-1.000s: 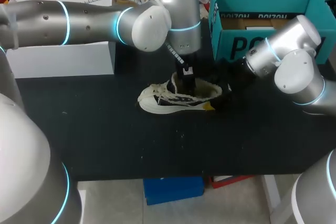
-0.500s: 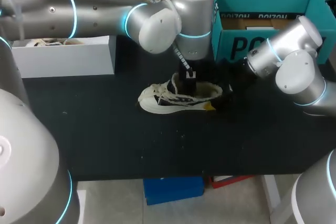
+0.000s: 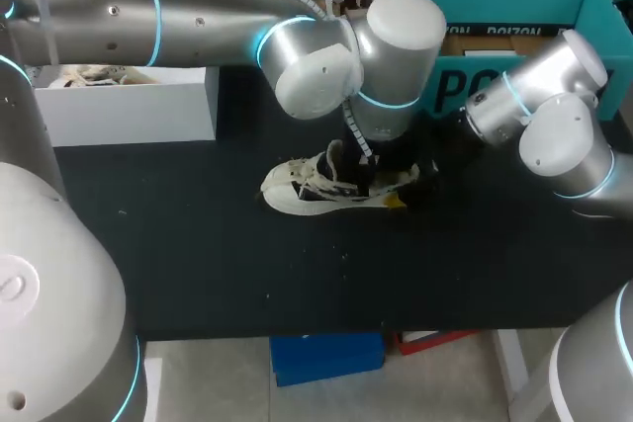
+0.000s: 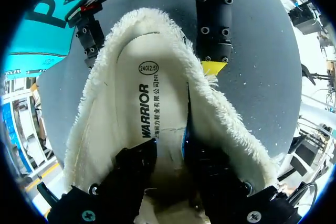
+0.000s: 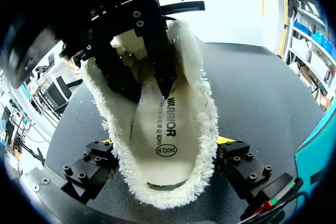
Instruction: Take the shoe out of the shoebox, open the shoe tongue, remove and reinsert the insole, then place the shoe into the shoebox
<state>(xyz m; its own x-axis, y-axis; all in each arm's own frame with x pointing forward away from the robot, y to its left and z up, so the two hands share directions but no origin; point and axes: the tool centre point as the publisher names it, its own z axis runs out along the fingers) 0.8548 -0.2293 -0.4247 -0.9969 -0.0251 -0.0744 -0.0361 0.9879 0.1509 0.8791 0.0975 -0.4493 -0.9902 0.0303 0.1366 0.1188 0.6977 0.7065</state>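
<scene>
On the black table (image 3: pixel 247 264) the shoe (image 3: pixel 316 185) is seen just in front of the teal shoebox (image 3: pixel 495 81), outside it. Its heel is clasped from both sides by the right gripper (image 5: pixel 167 140), which is spread wide. The left gripper (image 4: pixel 176 148) is sunk into the fleece-lined opening, down on the insole (image 4: pixel 152 103). Whether anything is pinched there cannot be told.
</scene>
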